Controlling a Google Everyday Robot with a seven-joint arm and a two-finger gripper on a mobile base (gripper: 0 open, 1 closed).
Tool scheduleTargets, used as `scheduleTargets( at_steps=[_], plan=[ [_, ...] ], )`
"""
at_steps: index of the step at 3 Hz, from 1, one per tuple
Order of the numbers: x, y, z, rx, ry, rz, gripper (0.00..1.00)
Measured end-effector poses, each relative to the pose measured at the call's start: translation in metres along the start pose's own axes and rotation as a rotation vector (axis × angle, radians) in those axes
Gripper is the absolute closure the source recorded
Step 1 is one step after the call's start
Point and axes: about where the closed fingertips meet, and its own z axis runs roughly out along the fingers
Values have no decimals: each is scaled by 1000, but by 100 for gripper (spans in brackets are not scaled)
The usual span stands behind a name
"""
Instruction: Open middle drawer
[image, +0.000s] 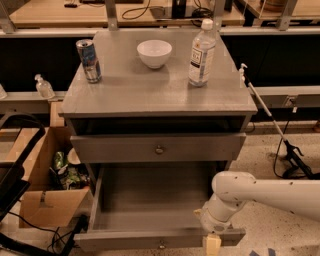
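The middle drawer (125, 149) is a wide, low grey front with one small round metal knob (159, 149), and it sits pushed in below a dark slot under the cabinet top. Beneath it, the bottom drawer (150, 200) stands pulled out and holds nothing. My white arm (270, 192) reaches in from the right. My gripper (212, 244) hangs at the right end of the bottom drawer's front rail, well below and to the right of the middle drawer's knob.
On the grey cabinet top (150, 90) stand a drink can (88, 60), a white bowl (154, 53) and a water bottle (201, 53). A cardboard box (42, 190) of clutter sits on the floor to the left. A stick with cables (270, 117) is on the right.
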Motion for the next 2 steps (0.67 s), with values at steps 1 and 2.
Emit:
scheduleTargets(
  at_steps=[1,2],
  plan=[
    [4,10,13,-10,3,-4,19],
    [7,32,26,-21,23,2,42]
  ],
)
